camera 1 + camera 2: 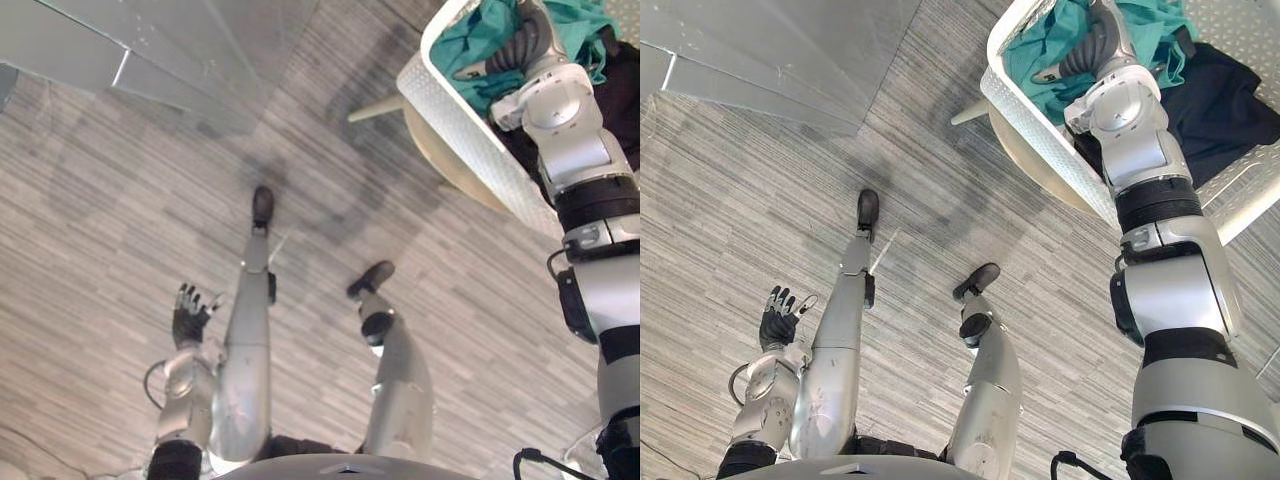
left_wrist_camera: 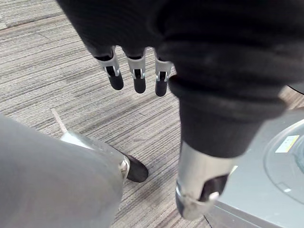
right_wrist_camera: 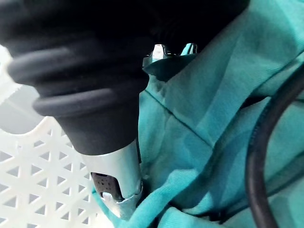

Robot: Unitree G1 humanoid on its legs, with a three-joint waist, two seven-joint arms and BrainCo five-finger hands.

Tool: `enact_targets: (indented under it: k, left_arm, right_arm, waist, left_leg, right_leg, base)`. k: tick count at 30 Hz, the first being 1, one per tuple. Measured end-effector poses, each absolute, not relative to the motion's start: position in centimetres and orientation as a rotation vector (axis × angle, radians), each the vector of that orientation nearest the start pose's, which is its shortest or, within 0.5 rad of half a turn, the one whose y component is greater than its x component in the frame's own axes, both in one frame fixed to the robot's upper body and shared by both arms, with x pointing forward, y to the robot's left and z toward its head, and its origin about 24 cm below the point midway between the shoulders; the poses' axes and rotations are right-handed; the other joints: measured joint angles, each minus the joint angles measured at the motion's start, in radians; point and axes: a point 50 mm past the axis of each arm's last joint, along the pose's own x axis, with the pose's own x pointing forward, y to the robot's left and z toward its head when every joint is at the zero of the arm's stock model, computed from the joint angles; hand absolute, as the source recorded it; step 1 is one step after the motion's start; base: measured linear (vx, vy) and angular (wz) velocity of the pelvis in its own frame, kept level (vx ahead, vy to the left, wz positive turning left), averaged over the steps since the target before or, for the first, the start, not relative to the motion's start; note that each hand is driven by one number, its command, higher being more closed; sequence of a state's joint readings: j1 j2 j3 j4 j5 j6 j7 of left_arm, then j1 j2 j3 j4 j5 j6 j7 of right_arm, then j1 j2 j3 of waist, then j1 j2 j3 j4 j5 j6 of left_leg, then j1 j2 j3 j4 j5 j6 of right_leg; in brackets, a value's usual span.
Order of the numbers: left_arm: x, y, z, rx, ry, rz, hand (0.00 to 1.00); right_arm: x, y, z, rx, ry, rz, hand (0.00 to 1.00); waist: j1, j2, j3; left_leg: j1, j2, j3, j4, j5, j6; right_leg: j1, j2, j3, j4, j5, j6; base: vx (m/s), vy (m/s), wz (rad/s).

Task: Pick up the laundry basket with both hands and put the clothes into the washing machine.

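1. Your right hand (image 1: 1087,52) sat deep in the white laundry basket (image 1: 455,115) at far right, buried among the teal clothes (image 1: 475,35). Gripping or not, I couldn't tell.
2. The basket rested on a round beige desk (image 1: 450,165).
3. Your left hand (image 1: 188,315) hung low at near left, fingers (image 2: 139,78) straight and apart, holding nothing.

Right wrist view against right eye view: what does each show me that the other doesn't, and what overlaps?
Right wrist view: close up, the right hand pressed into the teal cloth beside the lattice wall of the basket. Right eye view: the left hand open over the floor, away from the basket; a dark garment beside the teal cloth; a pale round stand beneath. Both: basket, teal cloth, right hand.
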State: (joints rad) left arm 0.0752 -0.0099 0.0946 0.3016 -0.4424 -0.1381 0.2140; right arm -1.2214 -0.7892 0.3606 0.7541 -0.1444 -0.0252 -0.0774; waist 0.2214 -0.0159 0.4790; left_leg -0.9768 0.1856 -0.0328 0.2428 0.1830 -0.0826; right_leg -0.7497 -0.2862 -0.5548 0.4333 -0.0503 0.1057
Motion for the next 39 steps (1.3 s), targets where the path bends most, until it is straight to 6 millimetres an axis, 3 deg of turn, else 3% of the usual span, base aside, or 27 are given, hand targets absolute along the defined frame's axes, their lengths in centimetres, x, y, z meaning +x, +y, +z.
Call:
enact_targets:
  k: [4, 5, 9, 12, 19, 27, 31, 35, 39]
  left_arm:
    - [21.7, 19.1, -3.4, -0.440, 0.236, 0.454, 0.00]
    - [21.7, 19.2, -3.4, -0.439, 0.235, 0.454, 0.00]
    - [21.5, 19.5, -2.9, -0.435, 0.211, 0.457, 0.00]
    - [21.5, 19.5, -2.8, -0.435, 0.210, 0.457, 0.00]
    - [21.1, 19.8, -2.6, -0.441, 0.197, 0.475, 0.00]
    - [21.1, 19.9, -2.7, -0.444, 0.199, 0.484, 0.00]
    - [21.0, 19.9, -2.9, -0.452, 0.210, 0.503, 0.00]
    - [20.9, 20.0, -3.0, -0.460, 0.218, 0.527, 0.00]
    - [20.7, 20.0, -3.4, -0.465, 0.234, 0.535, 0.00]
  right_arm:
    - [38.6, -24.5, 32.5, -1.056, -0.446, -0.286, 0.00]
    - [38.6, -24.5, 32.3, -1.072, -0.438, -0.290, 1.00]
    - [38.9, -24.2, 32.0, -1.126, -0.418, -0.297, 1.00]
    - [38.9, -24.5, 32.0, -1.148, -0.404, -0.320, 1.00]
    - [39.0, -25.1, 30.8, -1.105, -0.369, -0.325, 1.00]
    - [39.0, -26.2, 29.7, -1.036, -0.320, -0.354, 1.00]
    - [38.7, -27.3, 29.5, -0.836, -0.338, -0.405, 1.00]
    - [37.9, -29.4, 29.3, -0.463, -0.372, -0.496, 1.00]
    - [37.0, -30.6, 29.7, -0.207, -0.430, -0.554, 1.00]
  waist:
    - [-0.005, -0.009, 0.001]
    - [-0.006, -0.011, 0.000]
    - [-0.013, -0.034, -0.004]
    - [-0.014, -0.037, -0.005]
    - [-0.021, -0.062, -0.020]
    - [-0.029, -0.062, -0.020]
    - [-0.028, -0.062, -0.020]
    - [-0.036, -0.062, -0.020]
    - [-0.037, -0.062, -0.020]
  left_leg:
    - [-0.041, 0.006, 0.000, 0.037, -0.008, 0.002]
    - [-0.047, 0.007, 0.000, 0.048, -0.012, 0.003]
    - [-0.061, 0.010, 0.001, 0.065, -0.017, 0.004]
    - [-0.062, 0.009, 0.003, 0.066, -0.017, 0.004]
    - [-0.059, 0.007, 0.005, 0.064, -0.010, -0.002]
    - [-0.043, 0.006, 0.008, 0.061, -0.006, 0.001]
    - [-0.033, 0.006, 0.016, 0.052, 0.001, 0.002]
    - [-0.025, 0.004, 0.026, 0.052, 0.002, 0.004]
    - [-0.010, 0.004, 0.039, 0.054, 0.002, 0.006]
  right_leg:
    - [-0.030, -0.003, 0.000, 0.025, -0.005, -0.004]
    - [-0.032, -0.003, 0.000, 0.027, -0.005, -0.004]
    - [-0.040, -0.004, 0.001, 0.034, -0.005, -0.004]
    - [-0.040, -0.006, 0.000, 0.037, -0.005, -0.004]
    - [-0.036, -0.010, -0.002, 0.039, -0.005, -0.004]
    - [-0.019, -0.012, -0.003, 0.039, -0.004, -0.004]
    - [-0.018, -0.015, 0.001, 0.041, -0.003, -0.003]
    - [-0.018, -0.023, 0.008, 0.050, -0.003, -0.003]
    - [-0.017, -0.026, 0.023, 0.058, -0.004, -0.003]
  base:
    - [0.00, 0.000, -0.01]
    - [0.02, 0.003, -0.03]
    - [0.01, 0.001, -0.01]
    - [0.03, -0.003, 0.01]
    - [0.05, -0.011, 0.02]
    - [0.04, -0.013, 0.02]
    - [0.03, -0.013, 0.00]
    - [0.04, -0.017, 0.00]
    - [0.02, -0.018, -0.04]
